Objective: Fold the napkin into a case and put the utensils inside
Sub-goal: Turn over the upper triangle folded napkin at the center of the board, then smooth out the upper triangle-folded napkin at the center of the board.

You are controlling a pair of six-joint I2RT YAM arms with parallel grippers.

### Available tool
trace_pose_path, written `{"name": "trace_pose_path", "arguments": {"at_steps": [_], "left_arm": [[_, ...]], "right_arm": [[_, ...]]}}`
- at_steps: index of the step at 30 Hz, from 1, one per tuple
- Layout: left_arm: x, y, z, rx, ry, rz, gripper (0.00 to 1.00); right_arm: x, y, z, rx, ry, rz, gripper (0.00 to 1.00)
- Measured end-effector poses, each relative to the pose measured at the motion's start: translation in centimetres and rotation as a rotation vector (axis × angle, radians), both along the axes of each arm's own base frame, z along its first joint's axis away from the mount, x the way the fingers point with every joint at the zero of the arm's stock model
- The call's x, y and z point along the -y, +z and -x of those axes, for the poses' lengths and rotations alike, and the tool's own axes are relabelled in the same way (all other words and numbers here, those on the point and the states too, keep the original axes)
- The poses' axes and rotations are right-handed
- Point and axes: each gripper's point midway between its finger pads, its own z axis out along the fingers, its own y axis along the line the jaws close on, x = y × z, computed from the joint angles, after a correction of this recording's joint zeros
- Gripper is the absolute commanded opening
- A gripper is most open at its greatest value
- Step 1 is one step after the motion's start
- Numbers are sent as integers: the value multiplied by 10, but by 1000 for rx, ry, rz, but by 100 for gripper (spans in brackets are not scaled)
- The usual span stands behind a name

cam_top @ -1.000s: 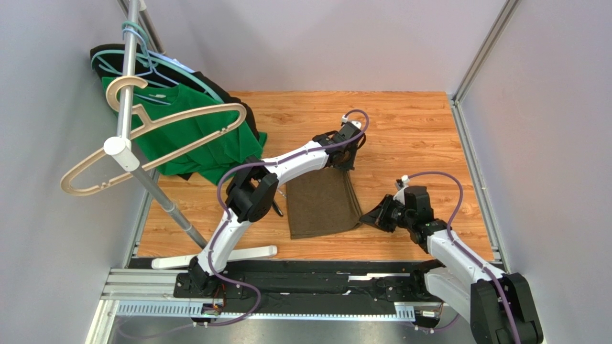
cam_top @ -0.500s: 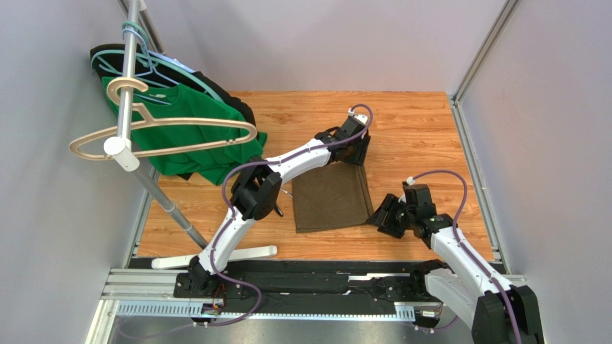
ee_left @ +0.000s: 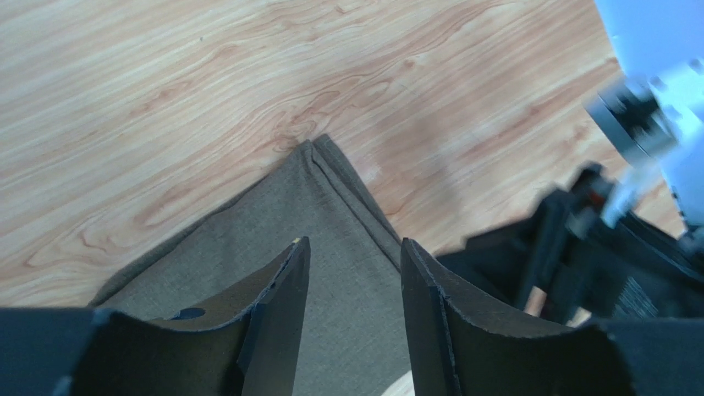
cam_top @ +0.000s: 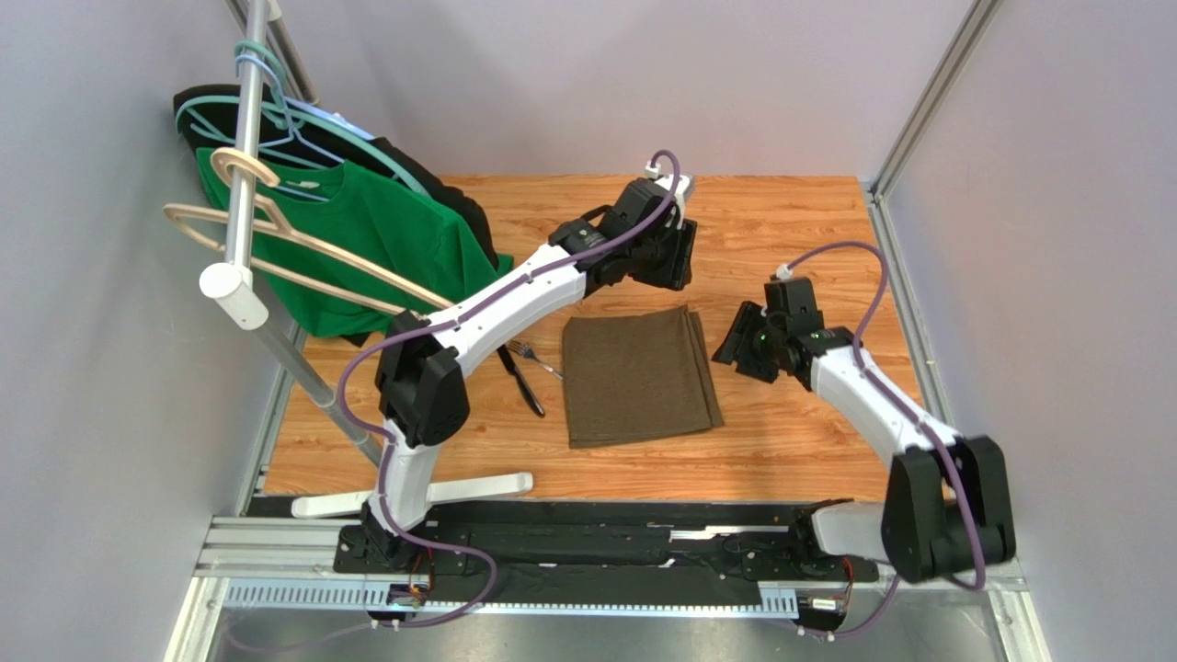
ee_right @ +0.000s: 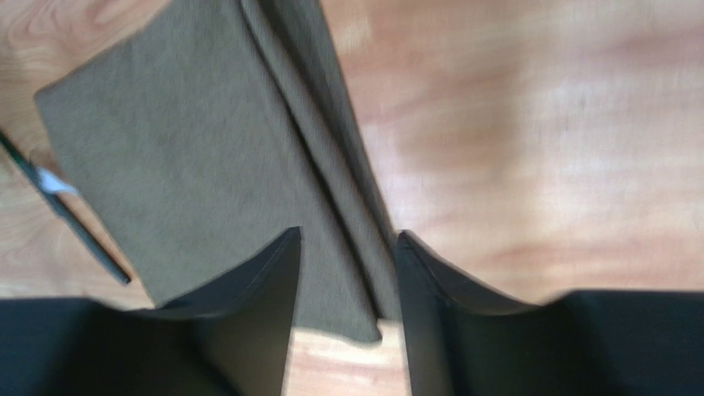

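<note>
Top external view: the napkin (cam_top: 640,375) lies flat on the table (cam_top: 815,228), folded in layers, the stacked edges at its 3 o'clock side. The left gripper (cam_top: 672,257) hovers above the 1 o'clock corner and the right gripper (cam_top: 742,348) beside the 3 o'clock edge — both with jaws apart, grasping nothing, I judge ready to take that edge for another fold. The utensils (cam_top: 527,373), perhaps a fork among them, wait at 9 o'clock, near for loading.
</note>
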Motion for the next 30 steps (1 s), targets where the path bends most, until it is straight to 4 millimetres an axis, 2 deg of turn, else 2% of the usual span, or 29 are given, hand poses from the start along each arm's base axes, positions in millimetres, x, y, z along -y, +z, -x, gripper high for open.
{"name": "trace_pose_path", "arguments": {"at_steps": [2, 3, 4, 5, 9, 12, 15, 18, 22, 26, 30], "left_arm": [[-1, 3, 2, -7, -12, 15, 49], [1, 0, 1, -15, -20, 23, 48], [3, -5, -2, -24, -21, 24, 47], [7, -13, -4, -38, -21, 24, 45], [23, -58, -24, -85, 9, 4, 39], [31, -101, -34, -134, 36, -26, 39], [33, -133, -35, -180, 57, -50, 38], [33, -149, -34, -210, 73, -60, 38], [35, -149, -36, -212, 86, -46, 40], [39, -147, -38, -212, 91, -25, 40], [41, -154, -38, -226, 93, -21, 41]], "right_arm": [[2, -4, -20, 2, -9, 7, 28], [3, -5, -30, 7, -13, 7, 20], [4, -5, -43, 10, -21, 3, 8], [5, -4, -55, 20, -18, -1, 4], [1, -6, -108, 50, -4, -62, 0], [-2, -12, -130, 51, 23, -101, 0], [-7, -15, -143, 47, 50, -150, 0], [-12, -18, -149, 44, 78, -194, 0], [-22, -24, -157, 44, 114, -241, 0], [-27, -40, -154, 7, 134, -271, 0], [-29, -53, -151, -23, 138, -283, 0]]}}
